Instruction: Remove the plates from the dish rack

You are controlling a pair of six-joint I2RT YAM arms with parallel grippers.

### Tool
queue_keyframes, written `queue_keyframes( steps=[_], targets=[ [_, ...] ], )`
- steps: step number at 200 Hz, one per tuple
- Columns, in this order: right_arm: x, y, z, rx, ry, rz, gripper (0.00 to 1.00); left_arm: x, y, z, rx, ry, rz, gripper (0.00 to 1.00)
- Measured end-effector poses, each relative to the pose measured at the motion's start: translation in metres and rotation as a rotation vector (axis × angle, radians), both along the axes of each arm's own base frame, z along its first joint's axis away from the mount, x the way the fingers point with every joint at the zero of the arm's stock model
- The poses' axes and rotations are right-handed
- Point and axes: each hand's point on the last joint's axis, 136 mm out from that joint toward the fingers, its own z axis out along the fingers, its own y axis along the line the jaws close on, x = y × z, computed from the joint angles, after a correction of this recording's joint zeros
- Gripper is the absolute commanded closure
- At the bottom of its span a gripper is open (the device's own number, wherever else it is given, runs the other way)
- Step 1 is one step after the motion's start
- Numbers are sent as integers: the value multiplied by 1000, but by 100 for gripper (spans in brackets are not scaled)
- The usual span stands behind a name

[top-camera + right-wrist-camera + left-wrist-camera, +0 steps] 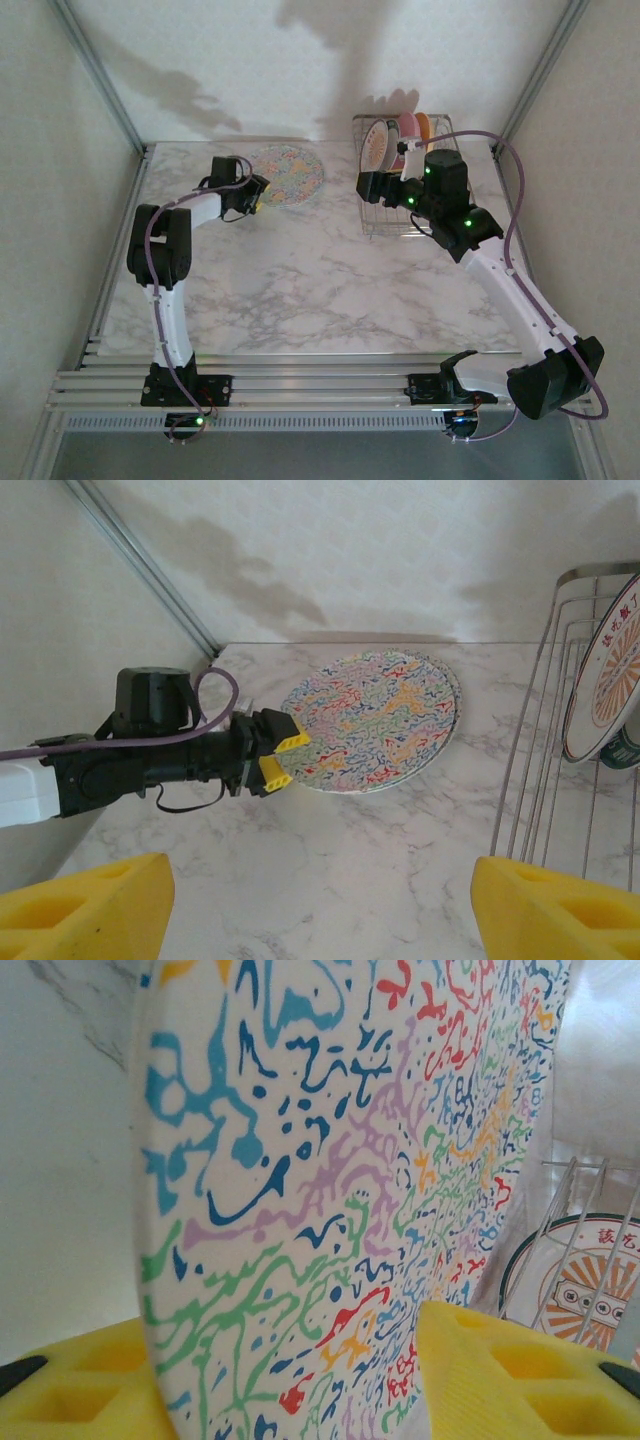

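Note:
A large multicolour-speckled plate (290, 172) lies flat on the marble table at the back centre. My left gripper (256, 193) is at its near-left rim, open, with one yellow finger (291, 742) over the plate (375, 720) and the other just off the edge. In the left wrist view the plate (320, 1160) spreads between the fingers (520, 1370). The dish rack (432, 122) stands at the back right with a white plate with an orange design (377, 145), a pink plate (408, 133) and an orange plate (424, 127) upright in it. My right gripper (368, 186) hovers at the rack's left side, open with nothing between its fingers.
The enclosure's white walls and metal corner posts (100, 80) close in the table on three sides. Bare marble (320, 280) stretches between the arms and the plate. The rack's wires (540, 740) rise close on the right of my right gripper (320, 910).

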Motion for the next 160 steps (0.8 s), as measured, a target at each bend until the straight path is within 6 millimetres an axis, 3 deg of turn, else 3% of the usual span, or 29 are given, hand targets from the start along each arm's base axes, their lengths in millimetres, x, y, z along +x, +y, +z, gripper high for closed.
queue_keyframes(
  steps=[160],
  targets=[
    [0,0,0,11,9,-5,22,-8,11,-6,78,83,16,44]
  ],
)
